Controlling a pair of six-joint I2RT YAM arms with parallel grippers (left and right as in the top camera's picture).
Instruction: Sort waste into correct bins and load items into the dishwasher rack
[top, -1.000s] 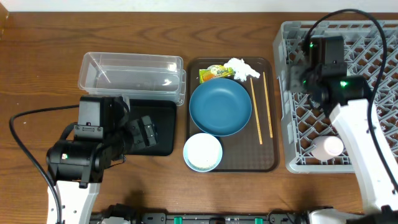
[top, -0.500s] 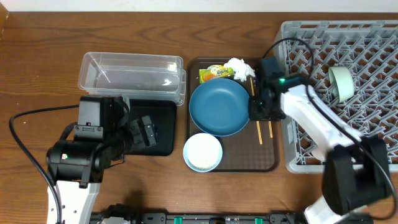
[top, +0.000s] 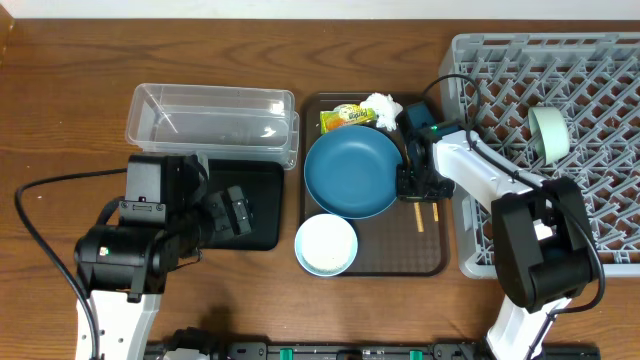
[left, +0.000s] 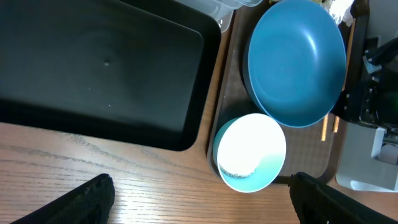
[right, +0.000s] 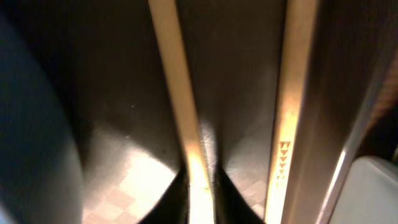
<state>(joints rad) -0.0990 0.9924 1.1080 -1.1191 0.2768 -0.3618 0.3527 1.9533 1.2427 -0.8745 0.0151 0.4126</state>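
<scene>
My right gripper (top: 415, 187) is low over the brown serving tray (top: 430, 256), just right of the dark-blue bowl (top: 352, 172). In the right wrist view its dark fingers (right: 176, 200) are shut on the left chopstick (right: 176, 93), and the other chopstick (right: 292, 93) lies free beside it. A white bowl (top: 326, 244) holding rice sits at the tray's front. The yellow-green wrapper (top: 345, 117) and the white tissue (top: 383, 107) lie at its back. My left gripper (top: 232, 212) hangs open over the black tray (top: 262, 200), its fingers (left: 93, 198) wide apart.
The clear tub (top: 210, 122) stands behind the black tray. The grey dishwasher rack (top: 590, 60) fills the right side, with a pale-green bowl (top: 548, 133) standing on edge among its pegs. The right arm's base covers the rack's front.
My right arm swung from above the rack down to the brown tray and closed on a chopstick. The pale-green bowl now stands uncovered in the rack. The left arm has not moved.
</scene>
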